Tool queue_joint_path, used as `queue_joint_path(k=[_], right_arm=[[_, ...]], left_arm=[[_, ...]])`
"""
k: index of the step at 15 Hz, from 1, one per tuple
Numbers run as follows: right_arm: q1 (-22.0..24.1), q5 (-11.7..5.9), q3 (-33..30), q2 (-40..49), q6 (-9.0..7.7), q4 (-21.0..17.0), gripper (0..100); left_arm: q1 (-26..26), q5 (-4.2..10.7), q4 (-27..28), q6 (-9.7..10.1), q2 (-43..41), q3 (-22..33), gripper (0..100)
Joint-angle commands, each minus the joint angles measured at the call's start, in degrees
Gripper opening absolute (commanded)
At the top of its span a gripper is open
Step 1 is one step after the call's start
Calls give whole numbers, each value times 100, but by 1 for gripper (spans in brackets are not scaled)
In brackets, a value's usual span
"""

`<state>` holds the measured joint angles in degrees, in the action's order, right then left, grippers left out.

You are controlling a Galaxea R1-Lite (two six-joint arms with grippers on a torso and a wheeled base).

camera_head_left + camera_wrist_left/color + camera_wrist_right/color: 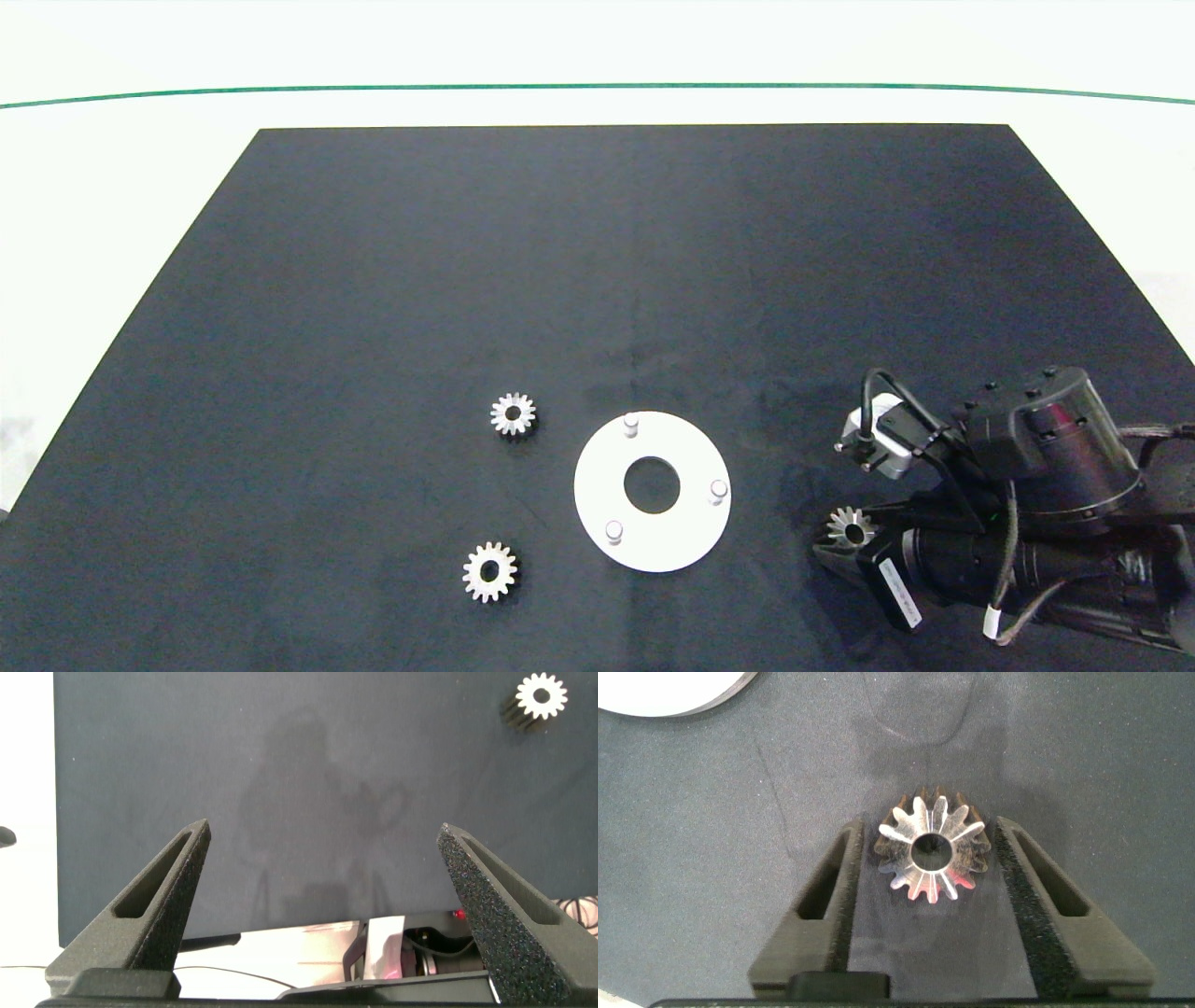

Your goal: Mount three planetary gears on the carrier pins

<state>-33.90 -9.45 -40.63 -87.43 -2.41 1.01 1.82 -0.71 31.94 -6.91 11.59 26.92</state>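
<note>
I'm seeing my right gripper [926,854] sitting low on the mat [373,280], fingers parted around a gear [929,856], with small gaps either side. The disc [653,490] with its pins [631,425] is lying just beyond its tips, two more gears [513,414] further past that. My left gripper [322,868] is hanging wide open over bare mat; the label on the right arm is too small to read.

- No readable text, brand, number or sign is showing anywhere.
- A white label [899,590] is sitting on the arm just behind the right gripper [837,544], its print too small to read.
</note>
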Motion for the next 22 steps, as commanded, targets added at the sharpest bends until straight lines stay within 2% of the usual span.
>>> queue_joint_path(k=[1,16,17,19,22], right_arm=[[6,-4,-6,-2,-5,4,48],[6,-4,20,59,-5,-48,18],[-2,-13,11,130,22,-57,16],[-38,-110,-15,288,74,-119,16],[-38,-163,-85,402,66,-180,16]], left_arm=[[3,0,-4,-12,54,-2,100],[3,-8,-56,-21,124,7,100],[3,-17,-83,-21,124,7,100],[-6,-131,-83,-21,124,7,100],[-6,-131,-83,-21,124,7,100]])
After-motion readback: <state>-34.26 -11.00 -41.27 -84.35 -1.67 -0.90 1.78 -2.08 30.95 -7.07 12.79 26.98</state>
